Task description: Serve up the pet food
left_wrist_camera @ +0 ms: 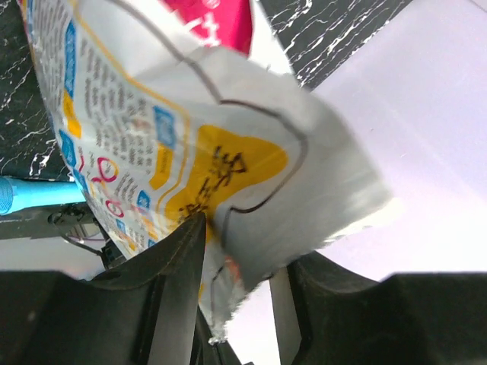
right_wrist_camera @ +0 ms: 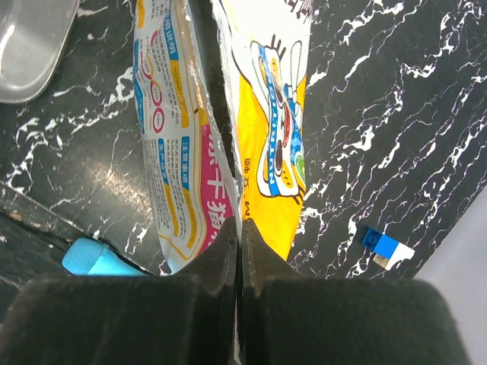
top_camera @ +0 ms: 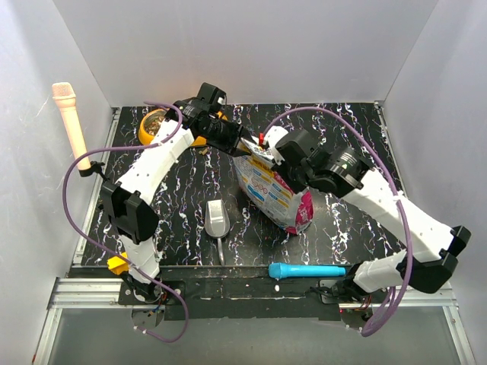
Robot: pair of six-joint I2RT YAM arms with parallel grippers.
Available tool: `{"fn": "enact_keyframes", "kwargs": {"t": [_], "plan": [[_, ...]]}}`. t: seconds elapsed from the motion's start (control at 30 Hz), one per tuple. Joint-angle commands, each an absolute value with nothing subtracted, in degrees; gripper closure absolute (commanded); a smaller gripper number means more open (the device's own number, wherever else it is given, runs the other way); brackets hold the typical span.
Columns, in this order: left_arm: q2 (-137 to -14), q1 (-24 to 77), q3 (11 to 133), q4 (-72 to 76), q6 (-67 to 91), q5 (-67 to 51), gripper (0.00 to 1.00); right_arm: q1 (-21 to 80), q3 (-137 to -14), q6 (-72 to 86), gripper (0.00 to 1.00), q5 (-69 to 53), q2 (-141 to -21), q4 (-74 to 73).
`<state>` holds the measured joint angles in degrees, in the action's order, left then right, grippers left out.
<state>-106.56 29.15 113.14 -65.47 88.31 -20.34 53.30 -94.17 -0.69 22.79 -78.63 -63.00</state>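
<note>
From above, the pet food (top_camera: 154, 119) sits in the orange bowl (top_camera: 146, 135) at the far left of the surface (top_camera: 183, 220). The pouch (top_camera: 274, 190) sits mid-surface.

In the left wrist view, the left gripper (left_wrist_camera: 243, 251) has its jaws apart, with the pouch's torn edge between them.

In the right wrist view, the right gripper (right_wrist_camera: 240, 243) is clamped on the pouch's edge.

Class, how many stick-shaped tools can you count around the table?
2. The peach stick stands by the left wall; the blue stick lies along the near edge of the table. The pouch might hide another.
</note>
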Motion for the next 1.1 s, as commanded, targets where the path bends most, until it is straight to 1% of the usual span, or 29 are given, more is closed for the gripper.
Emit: {"fn": "enact_keyframes", "kwargs": {"t": [0.0, 0.07, 0.13, 0.17, 0.2, 0.27, 0.3, 0.33, 0.43, 0.5, 0.57, 0.6, 0.63, 0.67, 0.77, 0.8, 0.83, 0.87, 0.9, 0.97, 1.0, 1.03, 1.07], "plan": [[-103.18, 28.22, 112.23, -61.61, 88.07, -15.92, 0.65, 53.79, -95.1, -4.48, 0.99, 23.73, -70.67, -59.77], [-104.49, 27.17, 114.68, -62.13, 86.58, -14.16, 0.66, 53.79, -94.4, -4.66, 0.99, 23.03, -70.14, -59.76], [-106.16, 26.37, 118.37, -62.66, 84.47, -12.4, 0.71, 53.96, -93.87, -4.57, 0.99, 22.76, -69.79, -60.29], [-107.13, 26.19, 119.78, -63.1, 83.42, -11.87, 0.76, 53.96, -93.43, -4.66, 0.99, 22.94, -69.44, -60.38], [-107.83, 26.1, 120.93, -63.37, 82.71, -11.95, 0.83, 54.05, -93.08, -4.48, 0.99, 23.11, -69.09, -60.29], [-108.89, 26.02, 122.16, -63.81, 81.65, -12.74, 0.92, 54.05, -92.46, -4.39, 0.99, 23.55, -68.38, -60.03], [-109.16, 26.02, 122.43, -63.81, 81.39, -12.74, 0.97, 54.05, -92.37, -4.39, 0.99, 23.9, -68.12, -59.86], [-109.07, 26.02, 122.43, -63.9, 81.04, -12.66, 1.0, 54.05, -92.29, -4.48, 0.99, 23.91, -67.94, -59.51], [-109.86, 25.49, 125.4, -67.92, 79.64, -8.63, 1.0, 53.97, -90.62, -4.4, 0.99, 27.14, -67.33, -58.1], [-113.53, 24.26, 136.88, -76.42, 76.66, -3.19, 1.0, 53.62, -88.52, -5.01, 0.99, 31.0, -66.19, -58.01], [-118.63, 22.51, 151.02, -85.21, 73.58, -1.24, 1.0, 52.83, -86.67, -5.53, 0.99, 32.69, -64.26, -60.02], [-120.13, 21.89, 154.56, -87.52, 72.43, -0.88, 1.0, 52.65, -85.96, -5.97, 0.99, 31.91, -63.03, -60.73], [-119.89, 21.62, 154.86, -88.32, 71.38, -0.97, 1.0, 52.65, -85.44, -6.5, 0.99, 30.25, -62.15, -61.86], [-118.23, 21.62, 151.82, -87.29, 71.37, -1.75, 1.0, 52.65, -85.17, -6.42, 0.99, 28.41, -61.53, -62.31], [-109.28, 22.5, 132.95, -78.69, 75.13, -6.4, 1.0, 52.65, -85.86, -5.63, 0.99, 21.82, -62.22, -61.36], [-107.07, 22.76, 128.28, -76.23, 76.28, -7.46, 1.0, 52.39, -86.65, -5.28, 0.99, 19.97, -63.18, -60.22], [-105.75, 23.2, 126.23, -75.07, 77.07, -7.64, 1.0, 52.3, -88.05, -4.75, 0.99, 17.43, -64.85, -59.51], [-105.3, 23.55, 125.86, -75.49, 77.43, -7.56, 1.0, 52.29, -90.42, -3.88, 0.96, 15.84, -66.95, -59.15], [-105.64, 24.08, 126.99, -76.89, 77.52, -7.47, 1.0, 52.29, -93.4, -2.39, 0.83, 15.39, -69.76, -59.24], [-107.3, 24.34, 130.58, -79.7, 78.04, -8.26, 1.0, 52.29, -98.5, -0.45, 0.7, 13.89, -74.86, -58.72], [-108.18, 24.43, 132.26, -80.76, 78.48, -8.7, 1.0, 52.29, -100.87, 1.74, 0.56, 13.28, -77.49, -58.71], [-108.89, 24.61, 133.93, -81.47, 79.1, -8.96, 1.0, 52.29, -103.6, 2.37, 0.5, 11.79, -79.69, -58.88], [-109.24, 24.78, 134.99, -81.56, 79.62, -9.23, 1.0, 52.29, -105.97, 2.63, 0.4, 10.73, -82.07, -58.8]]}}
